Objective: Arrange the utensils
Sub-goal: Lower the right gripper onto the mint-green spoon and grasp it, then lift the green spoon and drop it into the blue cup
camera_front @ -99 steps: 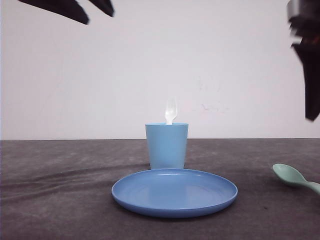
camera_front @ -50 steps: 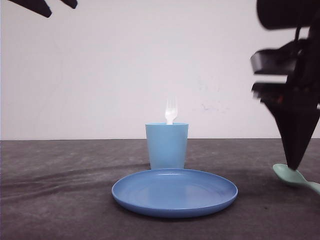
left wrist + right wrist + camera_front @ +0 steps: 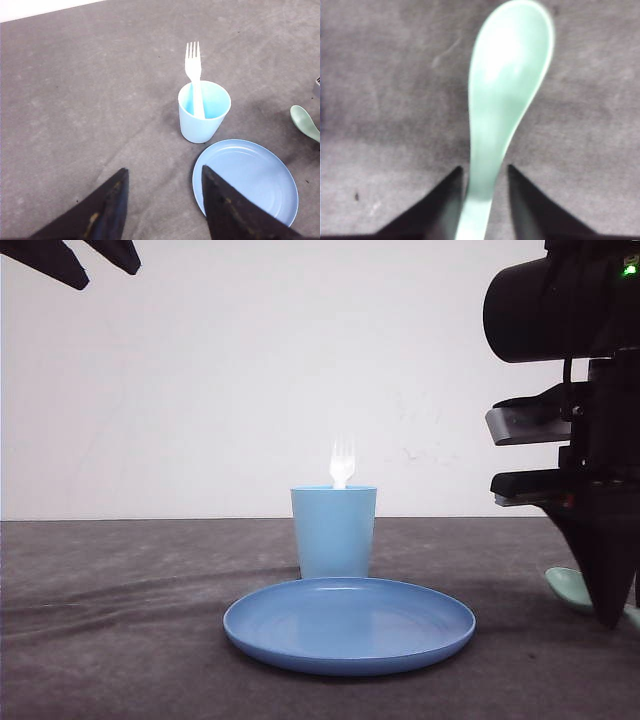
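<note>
Straddling the handle of the mint-green spoon [image 3: 507, 95], the right end effector [image 3: 484, 200] stands open, one finger on each side, not yet clamped. The spoon lies flat on the tabletop [image 3: 120, 640], right of the plate [image 3: 349, 625], its long axis running away from the fingers toward the bowl. High and well apart, the left end effector [image 3: 164, 210] hangs open and empty; the fork [image 3: 194, 75] stands in the cup [image 3: 204, 112].

bare white wall [image 3: 250, 370] behind, faint scuff marks right of centre. dark grey cloth-covered table [image 3: 110, 640] w/ shallow creases and mottled patches. even, diffuse lighting, soft shadows on cloth. wall meets table edge in a straight horizontal line.
</note>
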You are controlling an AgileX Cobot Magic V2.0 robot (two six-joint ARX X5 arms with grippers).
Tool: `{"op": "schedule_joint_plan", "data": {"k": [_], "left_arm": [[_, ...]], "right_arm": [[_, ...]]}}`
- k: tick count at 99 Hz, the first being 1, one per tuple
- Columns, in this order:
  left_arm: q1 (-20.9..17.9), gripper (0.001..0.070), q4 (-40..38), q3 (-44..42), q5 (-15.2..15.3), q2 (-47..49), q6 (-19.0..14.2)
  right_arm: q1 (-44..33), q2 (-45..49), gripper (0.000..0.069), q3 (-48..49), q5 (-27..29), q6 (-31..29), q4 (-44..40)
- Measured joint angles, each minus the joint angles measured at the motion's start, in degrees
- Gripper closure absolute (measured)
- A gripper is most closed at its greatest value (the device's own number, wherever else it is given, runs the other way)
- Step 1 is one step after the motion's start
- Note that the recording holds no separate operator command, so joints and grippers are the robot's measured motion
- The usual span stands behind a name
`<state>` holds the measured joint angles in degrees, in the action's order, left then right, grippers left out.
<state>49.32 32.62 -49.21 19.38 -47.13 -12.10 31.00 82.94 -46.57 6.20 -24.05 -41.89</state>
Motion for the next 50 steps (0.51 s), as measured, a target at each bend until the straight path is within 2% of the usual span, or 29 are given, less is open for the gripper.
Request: {"op": "schedule_joint_plan", "data": {"k": [26, 38, 50], "left_arm": [[0.0, 0.0436, 0.0, 0.0, -0.02, 0.0, -0.02], [0.0, 0.0436, 0.02, 0.0, -0.02, 0.0, -0.02], [0.0, 0.0436, 0.02, 0.0, -0.02, 0.0, -0.13]], "right_arm": [[0.0, 0.0, 0.0566, 1.92, 0.02, -0.02, 1.92], [0.02, -0.04, 0.0611, 2.16, -0.02, -0.22, 2.47], [0.02, -0.37, 0.0615, 2.36, 0.07, -0.22, 2.64]]}}
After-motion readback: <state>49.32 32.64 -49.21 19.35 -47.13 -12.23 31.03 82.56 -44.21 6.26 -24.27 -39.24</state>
